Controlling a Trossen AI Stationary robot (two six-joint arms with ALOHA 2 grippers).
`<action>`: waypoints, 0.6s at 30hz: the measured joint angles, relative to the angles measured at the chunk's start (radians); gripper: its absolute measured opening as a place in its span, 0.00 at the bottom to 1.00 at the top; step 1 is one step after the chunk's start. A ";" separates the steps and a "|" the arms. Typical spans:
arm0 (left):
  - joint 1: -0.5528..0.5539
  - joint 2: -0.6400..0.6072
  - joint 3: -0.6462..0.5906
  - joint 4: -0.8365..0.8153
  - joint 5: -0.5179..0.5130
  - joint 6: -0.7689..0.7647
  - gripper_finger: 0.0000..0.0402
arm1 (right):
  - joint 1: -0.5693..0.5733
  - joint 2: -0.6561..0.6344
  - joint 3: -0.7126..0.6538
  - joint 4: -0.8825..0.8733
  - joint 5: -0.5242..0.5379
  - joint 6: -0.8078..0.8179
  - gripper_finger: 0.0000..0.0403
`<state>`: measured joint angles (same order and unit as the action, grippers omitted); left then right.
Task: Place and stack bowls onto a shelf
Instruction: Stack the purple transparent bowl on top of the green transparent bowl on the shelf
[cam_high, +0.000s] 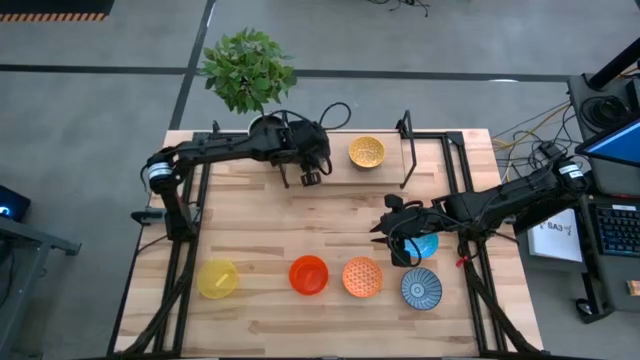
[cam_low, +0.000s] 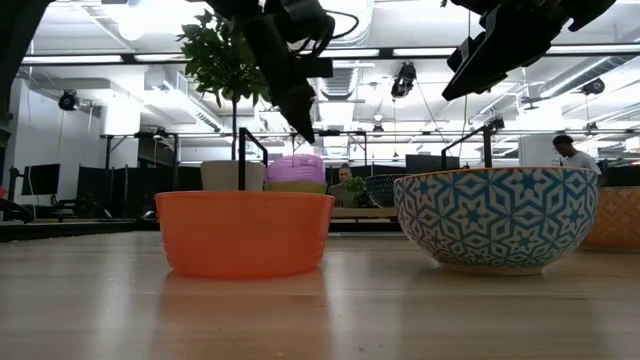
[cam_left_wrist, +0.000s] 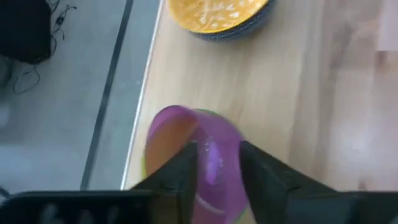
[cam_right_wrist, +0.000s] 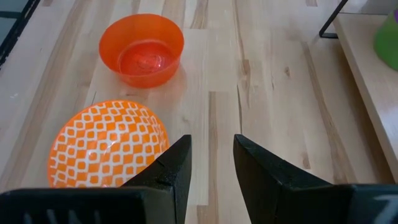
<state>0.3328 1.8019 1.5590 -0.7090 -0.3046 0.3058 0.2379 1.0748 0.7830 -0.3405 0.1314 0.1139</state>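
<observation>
left gripper (cam_left_wrist: 216, 171): over the shelf (cam_high: 385, 168), jaws a little apart above the purple bowl (cam_left_wrist: 193, 155), not squeezing it | purple bowl: sits inside the green bowl (cam_low: 296, 187) on the shelf, near a yellow bowl (cam_high: 366, 152) | right gripper (cam_right_wrist: 211, 165): jaws apart, holding nothing, over the table (cam_high: 260, 215) by the dotted orange bowl (cam_right_wrist: 107, 144)

Open counter mid-table, bowls along the front

Bare counter (cam_high: 260, 215) lies between the shelf (cam_high: 380, 172) and the front row; black posts (cam_high: 405, 150) fence the shelf.
</observation>
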 joint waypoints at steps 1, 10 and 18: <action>0.008 0.000 -0.001 -0.001 0.000 0.000 0.17 | 0.000 0.000 0.000 0.000 0.000 -0.002 0.27; 0.023 0.026 -0.037 -0.004 0.008 -0.047 0.05 | 0.000 0.000 0.000 0.000 0.000 -0.002 0.27; 0.014 0.025 -0.037 0.002 0.008 -0.087 0.01 | 0.000 0.000 0.000 0.000 0.000 -0.002 0.27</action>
<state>0.3473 1.8274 1.5219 -0.7067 -0.2966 0.2183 0.2375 1.0748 0.7830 -0.3405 0.1318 0.1116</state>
